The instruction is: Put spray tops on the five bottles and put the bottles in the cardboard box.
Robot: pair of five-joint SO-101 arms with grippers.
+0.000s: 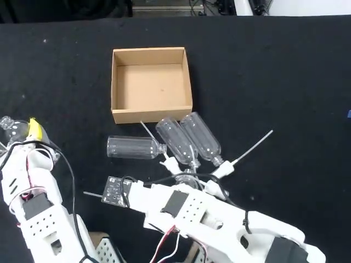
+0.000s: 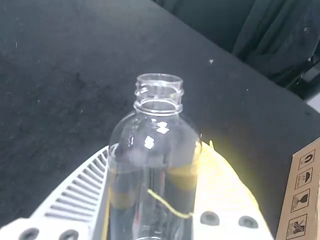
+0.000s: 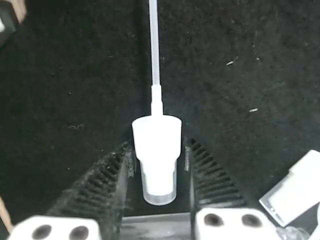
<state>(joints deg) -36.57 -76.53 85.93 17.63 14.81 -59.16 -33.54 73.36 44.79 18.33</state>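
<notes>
- Surface point(image 1: 285, 82) is showing black and matte, with pale lint specks scattered over it, and is taking up nearly all of the high view.
- Room is peeking in past the far edge of the surface: cables point(image 1: 203, 6), dark shapes, and a white patch toward the far right corner. The left wrist view is showing dark fabric-like shapes beyond the edge.
- cardboard box point(image 1: 151, 85) is sitting open-topped at the far middle of the surface, with its brown floor showing.
- flat bottle point(image 1: 134, 148) is lying on its side just on the near side of the box, its open neck pointing toward the other two.
- middle bottle point(image 1: 176, 139) and outer bottle point(image 1: 202, 137) are lying slanted, side by side and touching, with their necks pointing toward the arms.
- loose spray top point(image 1: 170, 163) is lying between the flat bottle's neck and the middle bottle, its tube running up toward the box.
- second loose spray top point(image 1: 225, 169) is lying just beside the outer bottle's neck, its tube pointing away to the right.
- left gripper point(image 2: 158, 149) is pinching the held bottle point(image 2: 150, 125) around its clear body, neck open, at the left edge of the surface and well apart from the box.
- right gripper point(image 3: 157, 147) is closing around a spray top point(image 3: 156, 160) by its white cap, with the tube pointing away from the gripper.
- right arm point(image 1: 219, 216) is lying low across the near side of the surface, just below the bottle necks.
</notes>
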